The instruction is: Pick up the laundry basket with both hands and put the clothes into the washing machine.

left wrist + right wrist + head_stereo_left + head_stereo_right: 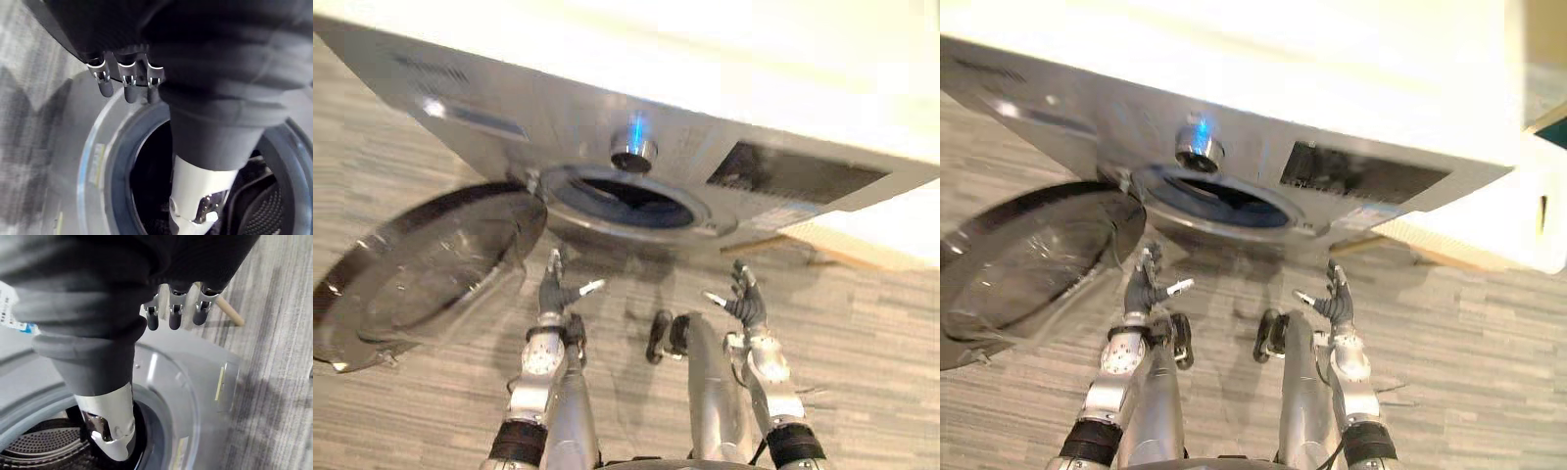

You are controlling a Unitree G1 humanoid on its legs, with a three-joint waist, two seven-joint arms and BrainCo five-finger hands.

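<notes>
The left hand and right hand are held apart, fingers loosely spread and holding nothing. Just past the fingertips gapes the washing machine, its door swung wide beyond the left fingers.

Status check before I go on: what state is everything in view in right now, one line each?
washing machine door: swung wide open, on the robot's left.
drum opening: uncovered; inside too dark to tell the contents.
dial: blue light on.
left hand: open, empty, raised before the opening.
right hand: open, empty, raised likewise.
</notes>
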